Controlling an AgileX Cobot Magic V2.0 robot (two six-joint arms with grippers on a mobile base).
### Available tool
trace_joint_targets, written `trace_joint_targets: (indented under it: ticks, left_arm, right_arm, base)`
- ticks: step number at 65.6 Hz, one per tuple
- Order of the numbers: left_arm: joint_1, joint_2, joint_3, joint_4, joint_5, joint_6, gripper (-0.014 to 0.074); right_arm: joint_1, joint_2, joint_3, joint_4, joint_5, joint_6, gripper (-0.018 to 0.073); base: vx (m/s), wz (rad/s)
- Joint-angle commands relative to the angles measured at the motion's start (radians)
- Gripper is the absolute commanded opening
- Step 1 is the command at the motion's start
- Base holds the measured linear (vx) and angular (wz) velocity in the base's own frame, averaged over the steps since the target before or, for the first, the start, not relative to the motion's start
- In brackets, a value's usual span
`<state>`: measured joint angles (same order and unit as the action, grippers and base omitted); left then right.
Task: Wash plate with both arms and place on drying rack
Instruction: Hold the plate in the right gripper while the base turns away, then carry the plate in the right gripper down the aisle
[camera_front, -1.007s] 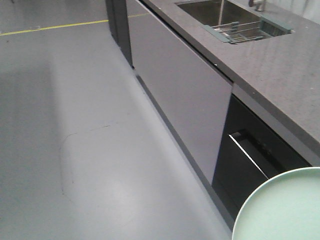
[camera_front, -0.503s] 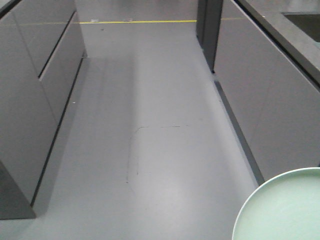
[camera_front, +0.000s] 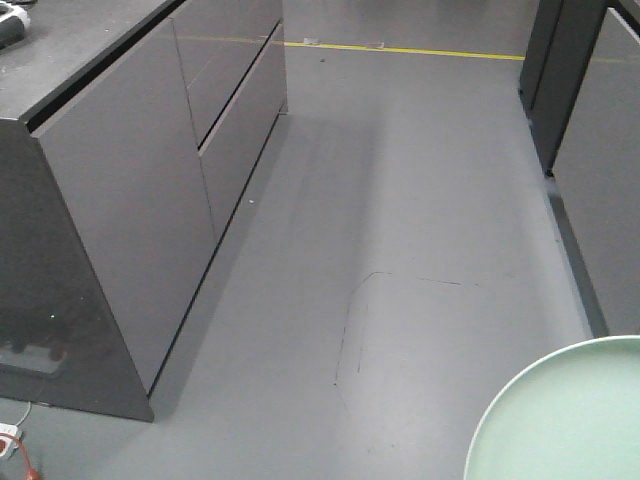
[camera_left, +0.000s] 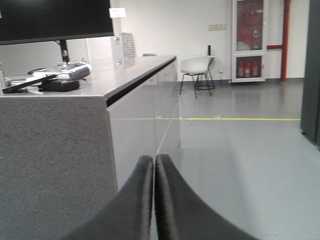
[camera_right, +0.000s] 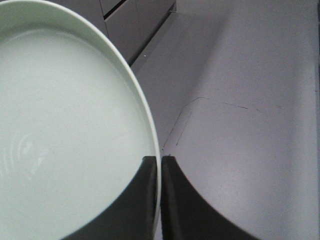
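The right fingers (camera_right: 142, 195) clamp the rim of the plate (camera_right: 65, 125), holding it over the floor (camera_front: 400, 200), seemingly to carry it one-handed, while the left fingers (camera_left: 140, 190) sit pressed together, empty.

Grey floor (camera_front: 420, 200) with a yellow line (camera_front: 400, 49) across the far end, grey cabinets (camera_front: 130, 200) along the left. On the countertop (camera_left: 117, 75), a controller (camera_left: 62, 71) below a dark screen (camera_left: 55, 19). Farther back, a white chair (camera_left: 196, 66).
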<state>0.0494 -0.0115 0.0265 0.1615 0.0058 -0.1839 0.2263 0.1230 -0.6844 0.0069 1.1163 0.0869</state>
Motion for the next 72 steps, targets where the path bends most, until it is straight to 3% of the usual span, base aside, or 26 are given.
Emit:
trace_joint_targets:
  ticks: [1, 34, 72]
  left_arm:
    - [-0.005, -0.015, 0.020, -0.009, -0.070, -0.005, -0.0005]
    - [-0.010, -0.015, 0.020, -0.009, -0.070, -0.005, -0.0005]
    - [-0.010, -0.015, 0.020, -0.009, -0.070, -0.005, -0.0005]
  right_arm:
    - [-0.004, 0.023, -0.022, -0.007, -0.074, -0.001, -0.0005]
    - [-0.004, 0.023, -0.022, -0.007, -0.074, -0.001, -0.0005]
    - [-0.004, 0.023, -0.022, -0.007, -0.067, -0.001, -0.0005]
  base:
    - [0.19, 0.32]
    - [0.22, 0.14]
    - [0.30, -0.11]
